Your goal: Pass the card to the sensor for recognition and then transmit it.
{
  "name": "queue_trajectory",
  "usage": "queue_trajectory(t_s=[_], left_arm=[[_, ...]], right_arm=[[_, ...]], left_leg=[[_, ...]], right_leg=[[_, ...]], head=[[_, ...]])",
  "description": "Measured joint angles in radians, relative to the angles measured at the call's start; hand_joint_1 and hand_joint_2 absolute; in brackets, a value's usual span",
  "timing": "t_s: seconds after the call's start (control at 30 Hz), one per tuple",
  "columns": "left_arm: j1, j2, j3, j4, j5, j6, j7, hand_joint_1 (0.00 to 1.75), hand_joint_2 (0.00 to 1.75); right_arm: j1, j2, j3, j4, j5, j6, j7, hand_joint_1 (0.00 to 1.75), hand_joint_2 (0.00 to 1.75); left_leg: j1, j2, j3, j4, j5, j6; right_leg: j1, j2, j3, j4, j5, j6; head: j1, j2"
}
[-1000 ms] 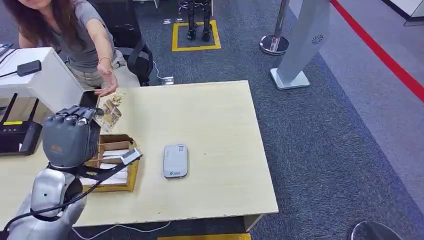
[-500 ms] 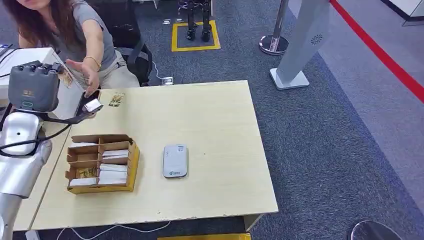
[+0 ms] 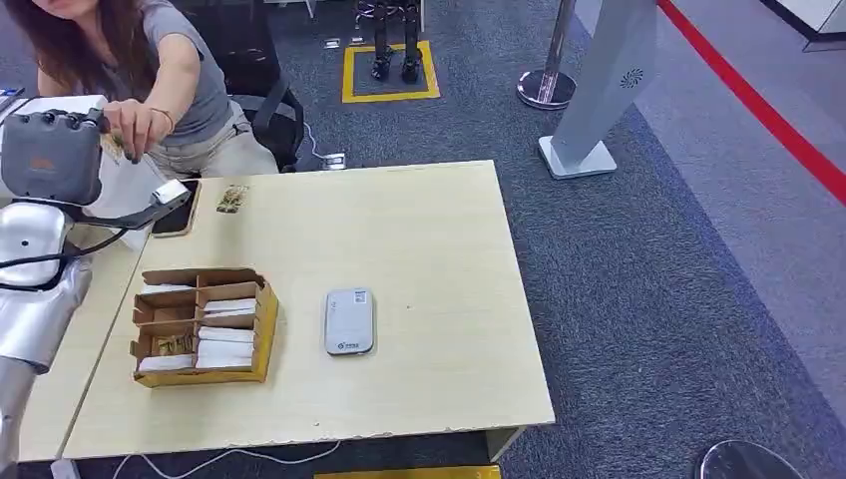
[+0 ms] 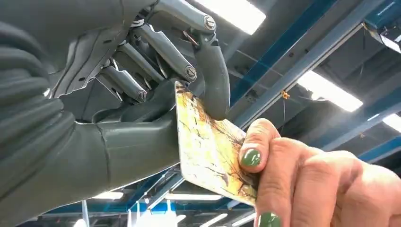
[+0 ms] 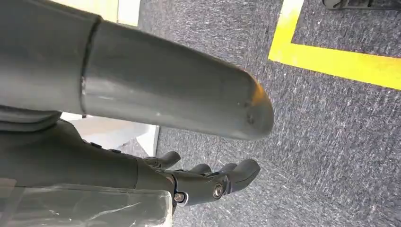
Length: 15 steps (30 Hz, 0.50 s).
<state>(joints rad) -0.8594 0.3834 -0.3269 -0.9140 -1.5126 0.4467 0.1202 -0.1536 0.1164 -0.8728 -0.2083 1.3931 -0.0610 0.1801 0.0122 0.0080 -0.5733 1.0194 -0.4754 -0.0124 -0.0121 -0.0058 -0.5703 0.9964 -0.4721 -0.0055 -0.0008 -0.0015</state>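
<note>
Left hand (image 4: 142, 94) pinches card (image 4: 208, 151) (person's too).

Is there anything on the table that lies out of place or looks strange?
One card lies loose on the table, apart from the cardboard tray that holds the others. A phone overhangs the table's edge near the left hand. Nothing looks spilled or damaged.

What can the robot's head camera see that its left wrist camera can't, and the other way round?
Only the head view shows the table, the card reader, the cardboard box of cards and a phone. Only the left wrist view shows, close up, the ceiling lights and green painted nails on the card. Both show the left robot hand holding the card while the person's hand takes it.
</note>
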Motion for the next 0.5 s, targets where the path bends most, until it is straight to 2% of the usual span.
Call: queue_trajectory(t_s=[0.07, 0.1, 0.13, 0.23, 0.5], left_arm=[[-0.001, -0.002, 0.000, 0.005, 0.000, 0.000, 0.000, 1.75, 1.75], [-0.001, -0.003, 0.000, 0.007, 0.000, 0.000, 0.000, 1.47, 1.75], [-0.002, -0.005, 0.000, 0.010, 0.000, 0.001, 0.000, 0.02, 1.75], [-0.001, -0.006, 0.000, 0.014, -0.001, 0.008, 0.002, 0.00, 1.75], [0.035, -0.005, 0.000, -0.015, -0.006, 0.082, 0.024, 0.00, 1.75]], right_arm=[[0.000, 0.000, 0.000, 0.000, 0.000, 0.000, 0.000, 0.00, 0.00], [0.000, 0.000, 0.000, 0.000, 0.000, 0.000, 0.000, 0.00, 0.00], [0.000, 0.000, 0.000, 0.000, 0.000, 0.000, 0.000, 0.00, 0.00], [0.000, 0.000, 0.000, 0.000, 0.000, 0.000, 0.003, 0.00, 0.00], [0.005, 0.000, 0.000, 0.000, -0.007, -0.004, 0.005, 0.00, 0.00]], left_leg=[[0.000, 0.000, 0.000, 0.000, 0.000, 0.000], [0.000, 0.000, 0.000, 0.000, 0.000, 0.000], [0.000, 0.000, 0.000, 0.000, 0.000, 0.000], [0.000, 0.000, 0.000, 0.000, 0.000, 0.000], [0.000, 0.000, 0.000, 0.000, 0.000, 0.000]], right_leg=[[0.000, 0.000, 0.000, 0.000, 0.000, 0.000], [0.000, 0.000, 0.000, 0.000, 0.000, 0.000], [0.000, 0.000, 0.000, 0.000, 0.000, 0.000], [0.000, 0.000, 0.000, 0.000, 0.000, 0.000], [0.000, 0.000, 0.000, 0.000, 0.000, 0.000]], head=[[0.000, 0.000], [0.000, 0.000], [0.000, 0.000], [0.000, 0.000], [0.000, 0.000]])
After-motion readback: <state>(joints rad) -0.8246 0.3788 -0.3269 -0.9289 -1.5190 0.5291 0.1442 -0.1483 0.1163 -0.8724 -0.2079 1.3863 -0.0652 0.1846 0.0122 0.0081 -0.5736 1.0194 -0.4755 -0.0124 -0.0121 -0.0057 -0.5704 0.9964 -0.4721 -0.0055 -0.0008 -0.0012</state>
